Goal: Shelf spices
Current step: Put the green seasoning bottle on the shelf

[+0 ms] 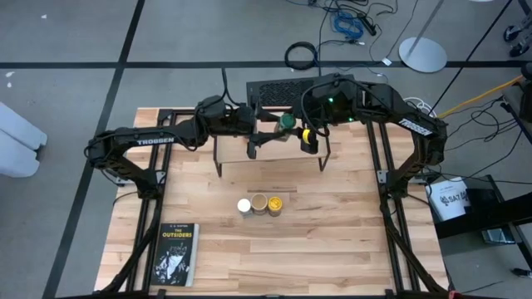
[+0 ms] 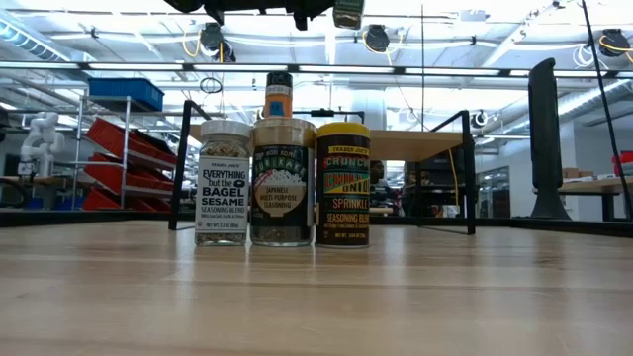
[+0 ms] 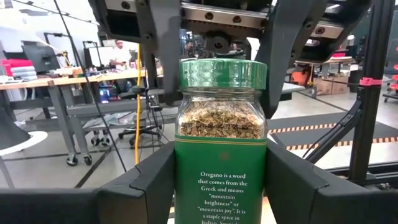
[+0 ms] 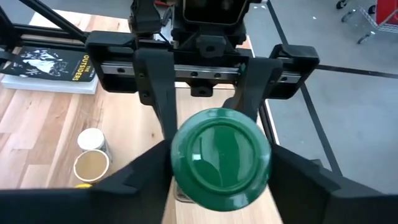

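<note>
I have the left end effector [image 3: 221, 186] part open around the green-lidded oregano jar [image 1: 287, 122], held upright above the shelf [image 1: 270, 141] in the upper middle of the high view. My right end effector [image 4: 217, 180] holds the same jar from above, its fingers either side of the lid. Three jars [image 1: 259, 204] stand in a row mid-surface; the black-lidded jar [image 2: 279, 95] stands behind them.

Three jars [image 1: 259, 204] before shelf [image 1: 270, 147], book [image 1: 174, 254] seemingly nearest
</note>
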Available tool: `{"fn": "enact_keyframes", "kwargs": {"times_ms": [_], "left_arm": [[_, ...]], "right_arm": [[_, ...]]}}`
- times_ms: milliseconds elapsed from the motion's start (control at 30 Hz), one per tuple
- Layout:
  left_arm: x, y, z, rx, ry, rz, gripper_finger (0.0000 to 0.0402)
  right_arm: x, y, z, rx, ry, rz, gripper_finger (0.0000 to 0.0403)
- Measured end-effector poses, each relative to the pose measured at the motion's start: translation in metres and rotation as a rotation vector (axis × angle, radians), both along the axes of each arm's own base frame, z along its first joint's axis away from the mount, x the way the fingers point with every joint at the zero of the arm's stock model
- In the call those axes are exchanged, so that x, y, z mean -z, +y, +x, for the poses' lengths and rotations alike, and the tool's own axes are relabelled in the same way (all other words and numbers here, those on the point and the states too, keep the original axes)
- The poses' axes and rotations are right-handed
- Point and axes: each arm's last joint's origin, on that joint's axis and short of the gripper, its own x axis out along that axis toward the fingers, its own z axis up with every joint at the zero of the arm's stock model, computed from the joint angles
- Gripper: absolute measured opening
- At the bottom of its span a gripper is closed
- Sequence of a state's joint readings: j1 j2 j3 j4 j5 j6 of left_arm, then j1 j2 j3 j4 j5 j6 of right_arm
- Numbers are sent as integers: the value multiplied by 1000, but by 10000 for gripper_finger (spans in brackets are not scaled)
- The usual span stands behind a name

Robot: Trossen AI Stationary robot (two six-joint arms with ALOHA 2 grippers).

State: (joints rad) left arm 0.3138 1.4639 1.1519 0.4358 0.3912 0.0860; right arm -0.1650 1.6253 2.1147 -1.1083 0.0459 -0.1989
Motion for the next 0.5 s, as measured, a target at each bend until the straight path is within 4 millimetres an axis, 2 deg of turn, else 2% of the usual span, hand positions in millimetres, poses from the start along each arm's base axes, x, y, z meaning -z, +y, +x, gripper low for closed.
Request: {"fn": "enact_keyframes", "kwargs": {"times_ms": [133, 300, 500], "left_arm": [[0, 0, 0, 0, 0, 1, 208], [1, 0, 0, -1, 6, -3, 228], [0, 0, -1, -1, 25, -9, 277]], "right_arm": [[0, -1, 0, 3, 1, 1, 189], [0, -1, -1, 3, 5, -1, 189], [2, -2, -2, 9, 33, -2, 197]]}}
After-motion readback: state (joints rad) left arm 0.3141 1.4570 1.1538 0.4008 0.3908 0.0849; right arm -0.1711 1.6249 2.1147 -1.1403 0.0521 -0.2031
